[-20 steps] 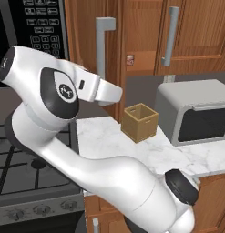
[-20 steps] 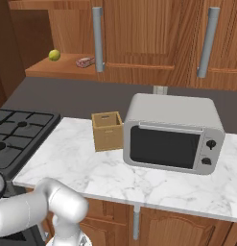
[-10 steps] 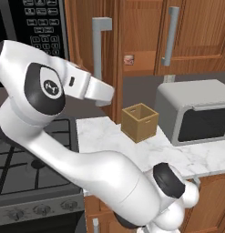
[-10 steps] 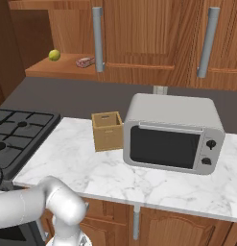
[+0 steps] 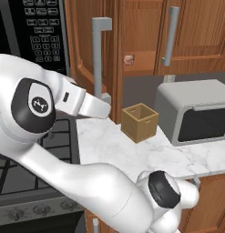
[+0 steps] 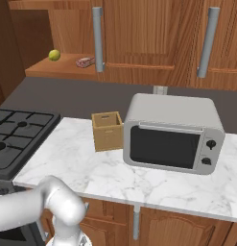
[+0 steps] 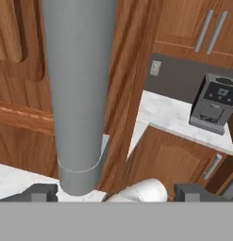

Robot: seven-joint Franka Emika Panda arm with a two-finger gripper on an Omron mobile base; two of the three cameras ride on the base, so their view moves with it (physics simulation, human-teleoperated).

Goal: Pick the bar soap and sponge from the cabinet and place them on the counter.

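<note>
The gripper (image 7: pixel 115 190) sits at the lower end of the grey door handle (image 7: pixel 79 94), its jaws apart on either side of it, gripping nothing. Behind the open door, the bar soap (image 6: pixel 84 62) lies on the shelf of the cabinet (image 6: pixel 67 67), near its front edge. The door seems open enough; next the arm must probably reach for the soap.

I see my gripper (image 7: pixel 115 193) has opened its fingers wide around the grey door handle (image 5: pixel 101 59); a moment ago they were shut tight; my arm's big white elbow has swung lower and more left in the left base view.
</note>
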